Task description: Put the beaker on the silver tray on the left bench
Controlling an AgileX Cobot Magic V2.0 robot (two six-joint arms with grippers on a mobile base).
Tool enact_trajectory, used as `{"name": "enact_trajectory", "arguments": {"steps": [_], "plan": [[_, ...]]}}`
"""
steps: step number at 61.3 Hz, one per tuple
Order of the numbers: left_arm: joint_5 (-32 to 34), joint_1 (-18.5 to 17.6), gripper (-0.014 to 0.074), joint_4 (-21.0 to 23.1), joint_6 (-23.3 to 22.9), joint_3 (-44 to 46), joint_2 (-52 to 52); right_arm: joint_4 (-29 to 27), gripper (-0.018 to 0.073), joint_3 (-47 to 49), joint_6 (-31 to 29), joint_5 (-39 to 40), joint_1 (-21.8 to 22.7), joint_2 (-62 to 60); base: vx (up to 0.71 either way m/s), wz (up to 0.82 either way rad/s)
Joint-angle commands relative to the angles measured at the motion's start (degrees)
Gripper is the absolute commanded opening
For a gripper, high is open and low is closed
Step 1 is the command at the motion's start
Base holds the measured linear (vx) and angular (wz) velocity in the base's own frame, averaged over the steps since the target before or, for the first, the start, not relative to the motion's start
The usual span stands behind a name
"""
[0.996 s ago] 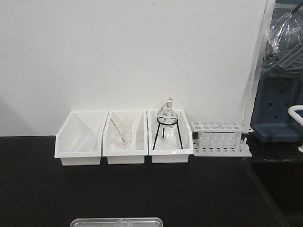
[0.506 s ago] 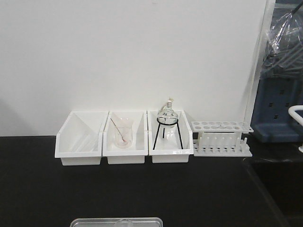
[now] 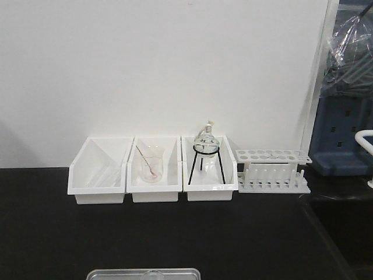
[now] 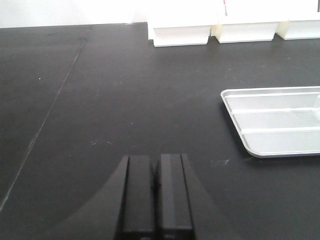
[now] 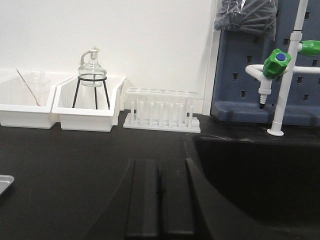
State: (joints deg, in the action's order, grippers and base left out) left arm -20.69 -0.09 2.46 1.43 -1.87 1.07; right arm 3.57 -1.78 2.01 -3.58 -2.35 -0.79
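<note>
Both grippers hover low over the black bench with their jaws pressed together and nothing in them: the left gripper (image 4: 156,192) faces bare benchtop, the right gripper (image 5: 159,197) points toward the white bins and the sink edge. The silver tray (image 4: 280,122) lies ahead and to the right of the left gripper, nearer it than the other. A clear rim at the tray's near edge is not the beaker, which still stands in the middle white bin.
</note>
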Motion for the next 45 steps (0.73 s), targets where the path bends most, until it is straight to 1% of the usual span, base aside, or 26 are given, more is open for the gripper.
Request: {"name": "enact_trajectory", "arguments": {"steps": [1,45], "plan": [[4.52,-0.14,0.0001,0.46,-0.03,-1.15,0.39,0.55,-0.0014,-0.30,0.00,4.13,0.04,-0.47,0.00,0.00],[4.52,-0.14,0.0001,0.46,-0.03,-1.15,0.39,0.55,-0.0014,-0.30,0.00,4.13,0.04,-0.47,0.00,0.00]]}}
